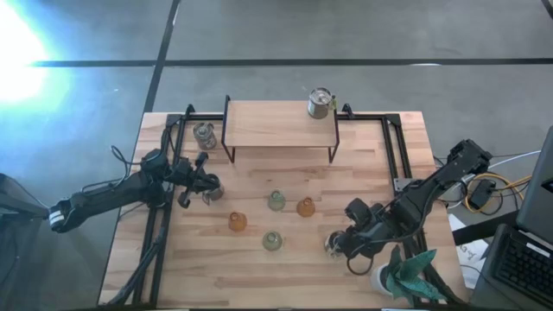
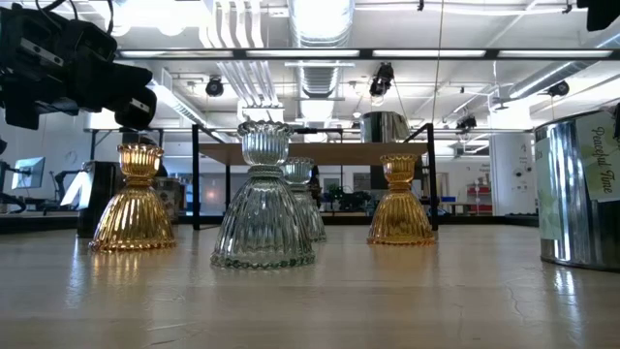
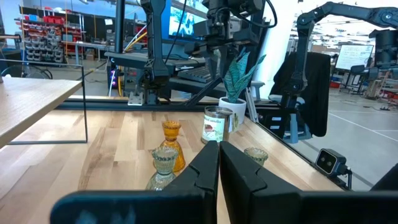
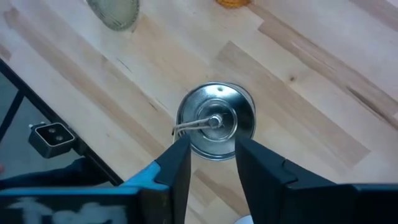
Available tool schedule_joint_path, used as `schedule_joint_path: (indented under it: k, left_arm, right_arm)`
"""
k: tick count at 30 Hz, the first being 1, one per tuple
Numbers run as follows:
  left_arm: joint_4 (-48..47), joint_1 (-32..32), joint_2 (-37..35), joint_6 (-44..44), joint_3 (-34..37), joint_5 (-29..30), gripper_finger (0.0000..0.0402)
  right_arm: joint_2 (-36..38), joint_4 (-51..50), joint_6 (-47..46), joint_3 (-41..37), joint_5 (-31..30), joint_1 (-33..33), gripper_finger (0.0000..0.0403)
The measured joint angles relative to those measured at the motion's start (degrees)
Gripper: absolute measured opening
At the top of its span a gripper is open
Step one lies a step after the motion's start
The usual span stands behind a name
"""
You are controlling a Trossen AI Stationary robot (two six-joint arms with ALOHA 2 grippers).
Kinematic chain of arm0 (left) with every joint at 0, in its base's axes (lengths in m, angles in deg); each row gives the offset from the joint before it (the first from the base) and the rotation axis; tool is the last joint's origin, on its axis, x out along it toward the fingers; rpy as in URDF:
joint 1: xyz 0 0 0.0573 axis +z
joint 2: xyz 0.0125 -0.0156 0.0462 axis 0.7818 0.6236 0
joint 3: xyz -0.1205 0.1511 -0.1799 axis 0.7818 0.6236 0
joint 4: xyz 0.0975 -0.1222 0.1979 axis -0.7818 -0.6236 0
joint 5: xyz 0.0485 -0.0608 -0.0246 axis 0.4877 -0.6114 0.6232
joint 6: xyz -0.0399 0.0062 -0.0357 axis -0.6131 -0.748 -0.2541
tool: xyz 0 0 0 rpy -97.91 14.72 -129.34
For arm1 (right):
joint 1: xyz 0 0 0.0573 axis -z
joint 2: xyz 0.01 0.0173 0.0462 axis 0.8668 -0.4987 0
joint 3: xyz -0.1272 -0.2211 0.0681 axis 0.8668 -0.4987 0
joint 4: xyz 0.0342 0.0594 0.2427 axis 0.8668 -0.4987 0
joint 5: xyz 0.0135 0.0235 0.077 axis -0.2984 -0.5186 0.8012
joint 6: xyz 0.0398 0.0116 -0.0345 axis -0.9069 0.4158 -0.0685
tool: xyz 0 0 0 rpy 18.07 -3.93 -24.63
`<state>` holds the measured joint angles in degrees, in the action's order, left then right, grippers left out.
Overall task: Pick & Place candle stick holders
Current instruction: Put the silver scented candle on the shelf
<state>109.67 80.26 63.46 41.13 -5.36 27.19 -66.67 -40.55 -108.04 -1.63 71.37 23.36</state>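
Four glass holders stand mid-table: green, amber, amber, green. One silvery can stands on the wooden shelf, one stands left of the shelf, and one stands by my left gripper. My left gripper is shut and empty, raised above the table. My right gripper is open, pointing down over a fourth can that stands upright on the table at the near right. Its fingers hang above the can's rim.
A raised wooden shelf on black legs spans the table's far middle. A white pot with a teal plant stands at the near right corner, close to my right arm. Black rails run along the table's sides.
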Motion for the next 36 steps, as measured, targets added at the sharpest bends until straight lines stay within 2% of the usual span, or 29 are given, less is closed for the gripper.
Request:
schedule_joint_path:
  k: [9,20,21,23,25,31,36]
  left_arm:
    - [0.0,0.02,0.0,0.0,0.01,0.0,0.0019]
    - [2.77,0.01,-0.02,1.69,0.01,0.01,0.0019]
    - [3.64,-0.04,0.0,0.19,0.0,0.03,0.0019]
    - [6.26,-0.07,-0.02,-8.24,-0.32,0.6,0.0019]
    - [8.29,-0.07,-0.09,-16.04,-1.48,4.39,0.0019]
    - [13.09,-0.08,-0.15,-42.18,-5.31,24.67,0.0019]
    - [12.66,-0.09,-0.04,-51.57,-6.57,37.91,0.0019]
  right_arm:
    - [0.0,1.18,-0.07,1.35,0.06,3.68,0.0125]
    - [0.04,10.14,22.01,1.95,-0.1,14.62,0.0103]
    - [0.04,11.04,23.04,1.95,-0.03,15.53,0.0101]
    - [0.15,11.98,23.63,2.02,0.16,16.92,0.0096]
    - [0.23,12.28,23.74,2.62,0.15,17.82,0.0092]
    - [0.38,12.43,27.26,3.26,0.09,18.77,0.008]
    - [0.46,12.52,28.69,3.34,-0.09,19.55,0.0072]
